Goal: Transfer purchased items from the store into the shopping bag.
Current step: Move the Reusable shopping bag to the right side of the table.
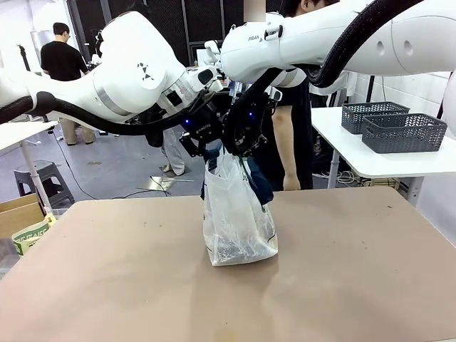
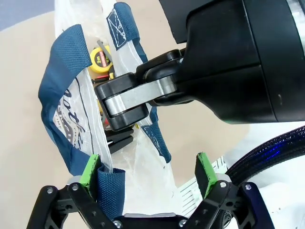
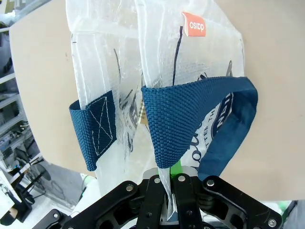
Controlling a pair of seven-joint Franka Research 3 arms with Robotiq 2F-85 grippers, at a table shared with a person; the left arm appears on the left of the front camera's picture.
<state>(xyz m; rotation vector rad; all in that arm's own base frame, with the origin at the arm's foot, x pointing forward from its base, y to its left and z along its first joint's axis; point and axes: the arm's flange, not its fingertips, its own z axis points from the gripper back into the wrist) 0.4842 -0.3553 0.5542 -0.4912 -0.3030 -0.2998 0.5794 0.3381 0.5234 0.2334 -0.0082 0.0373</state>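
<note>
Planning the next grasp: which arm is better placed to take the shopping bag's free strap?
Left: the left gripper is open with a navy strap beside one pad, while the right gripper is shut on the shopping bag edge.

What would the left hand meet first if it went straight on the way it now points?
Likely the bag: its plastic and strap lie between the left hand's open fingers. Just beyond, the right hand crosses the path; depth is unclear.

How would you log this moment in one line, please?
shopping bag: upright on table, tape measure inside | left pincer: open at its mouth | right pincer: shut on bag edge
</note>
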